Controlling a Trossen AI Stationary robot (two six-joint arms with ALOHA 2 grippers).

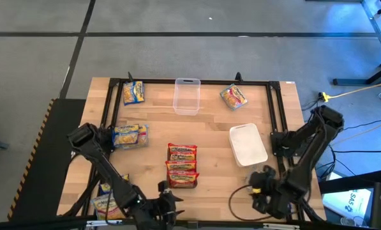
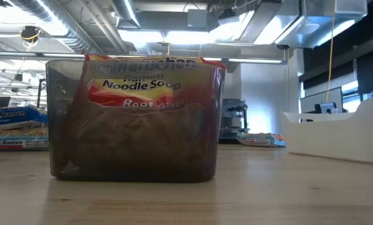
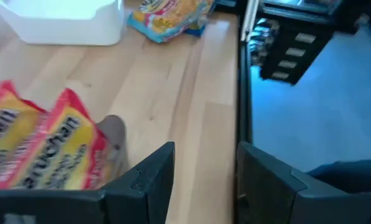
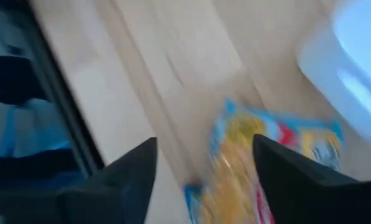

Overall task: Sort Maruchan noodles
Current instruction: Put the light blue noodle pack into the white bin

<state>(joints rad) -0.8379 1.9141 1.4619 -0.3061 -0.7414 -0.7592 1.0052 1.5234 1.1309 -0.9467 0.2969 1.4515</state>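
Maruchan noodle packets are on the table: a row of red ones point(image 1: 182, 165) upright in a grey see-through container in the middle, blue ones point(image 1: 130, 135) on the left, one blue point(image 1: 133, 92) and one pinkish point(image 1: 233, 96) at the far edge. In the low view a red packet point(image 2: 150, 81) stands upright in the grey see-through container point(image 2: 135, 122). My left gripper point(image 3: 205, 180) hovers open over bare wood near the front edge, beside the red packets point(image 3: 39, 146). My right gripper point(image 4: 204, 174) hangs open at the near right, above a blue packet point(image 4: 269, 155) lying on the table.
A clear container point(image 1: 186, 96) stands at the far middle and a white one point(image 1: 247, 144) right of centre. More packets point(image 1: 107, 199) lie at the near left corner. A black frame point(image 1: 276, 115) runs along the table's sides. Bare wood shows between the red packets and the white container.
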